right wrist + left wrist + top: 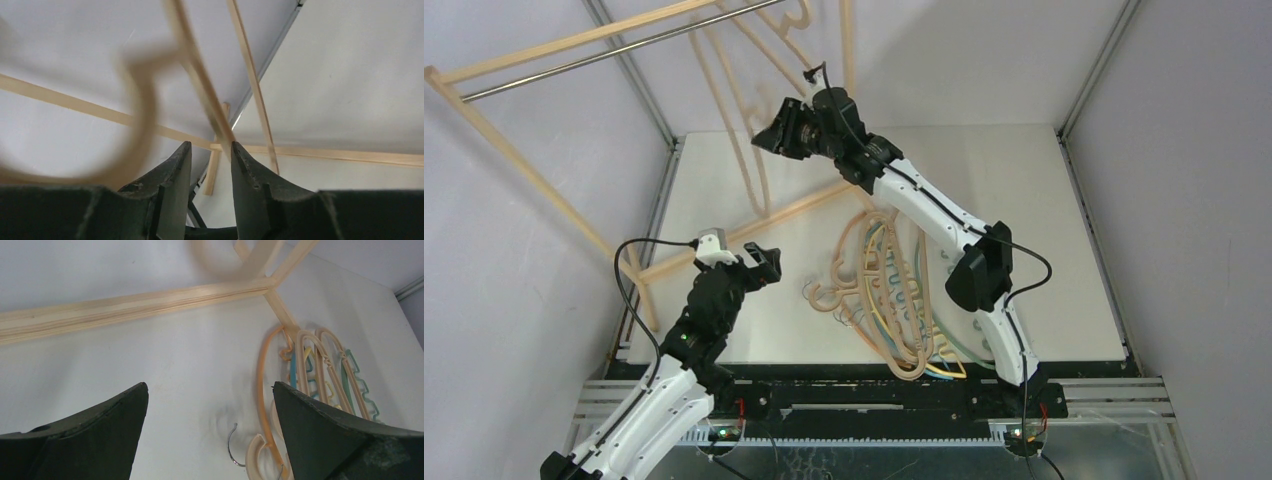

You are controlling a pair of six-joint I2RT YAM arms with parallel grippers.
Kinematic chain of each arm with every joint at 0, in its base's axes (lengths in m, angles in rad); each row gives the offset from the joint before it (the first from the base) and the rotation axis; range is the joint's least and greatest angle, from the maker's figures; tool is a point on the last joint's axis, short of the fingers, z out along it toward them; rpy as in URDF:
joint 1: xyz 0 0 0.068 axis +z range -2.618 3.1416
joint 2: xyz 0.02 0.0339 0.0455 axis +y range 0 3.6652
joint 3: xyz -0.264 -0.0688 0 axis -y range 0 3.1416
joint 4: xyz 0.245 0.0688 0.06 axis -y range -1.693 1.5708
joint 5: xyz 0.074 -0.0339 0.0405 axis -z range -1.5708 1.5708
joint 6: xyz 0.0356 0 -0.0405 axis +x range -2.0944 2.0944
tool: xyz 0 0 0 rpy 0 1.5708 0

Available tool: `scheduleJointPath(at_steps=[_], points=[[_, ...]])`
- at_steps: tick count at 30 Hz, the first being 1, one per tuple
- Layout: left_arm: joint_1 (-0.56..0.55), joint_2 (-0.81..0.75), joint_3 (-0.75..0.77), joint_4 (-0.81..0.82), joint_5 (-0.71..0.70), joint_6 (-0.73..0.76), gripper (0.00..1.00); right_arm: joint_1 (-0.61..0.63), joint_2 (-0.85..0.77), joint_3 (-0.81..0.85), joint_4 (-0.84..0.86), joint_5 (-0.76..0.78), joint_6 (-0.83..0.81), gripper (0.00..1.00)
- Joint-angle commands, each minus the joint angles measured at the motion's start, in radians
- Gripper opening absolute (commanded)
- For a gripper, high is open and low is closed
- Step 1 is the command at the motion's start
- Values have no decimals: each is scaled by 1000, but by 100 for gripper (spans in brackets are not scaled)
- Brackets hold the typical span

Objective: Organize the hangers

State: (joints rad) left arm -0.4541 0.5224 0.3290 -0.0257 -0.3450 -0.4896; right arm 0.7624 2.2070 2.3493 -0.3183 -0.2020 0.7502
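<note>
A pile of hangers [894, 290] lies on the white table, curved light-wood ones mixed with thin orange, teal and yellow ones. A light-wood hanger [757, 195] hangs from the rack's metal rail [614, 50]. My right gripper [769, 135] is raised beside it. In the right wrist view another hanger [142, 110] is a blur close in front of the gripper [210, 144]; the jaws stand apart with nothing between them. My left gripper [769, 265] hovers wide open left of the pile. The left wrist view shows the gripper [210, 386] over bare table, with the hangers [320, 370] and a metal hook [231, 445] to its right.
The big light-wood rack frame stands over the table's back left, and its base bar [754, 235] lies across the table [1024, 200]; the left wrist view shows the bar [135, 305] ahead. Grey enclosure walls close in all round.
</note>
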Motion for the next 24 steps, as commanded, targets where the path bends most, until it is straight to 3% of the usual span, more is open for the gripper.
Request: scheduleJointPath(at_steps=[1,5,9,10,18,24], points=[[-5,-4,-12,16,-1,-1,99,-9,-75,0,61,-4,6,42],[-5,-3,-14,17,-2,-4,100,-9,-78,-1,63,-6,-1,39],[-4,-5,-15,17,-1,-3,99,-10,-80,-10,65,-28,-6,19],[-4,-5,-16,17,0,-3,100,-10,-83,-16,62,-34,-7,18],[-6,20,-11,-7,-55,-64,100,59,-237,-223,-4,62,-150,35],[-3,30,25,-88,-149,-173,99,106,-386,-413,-40,85,-292,41]])
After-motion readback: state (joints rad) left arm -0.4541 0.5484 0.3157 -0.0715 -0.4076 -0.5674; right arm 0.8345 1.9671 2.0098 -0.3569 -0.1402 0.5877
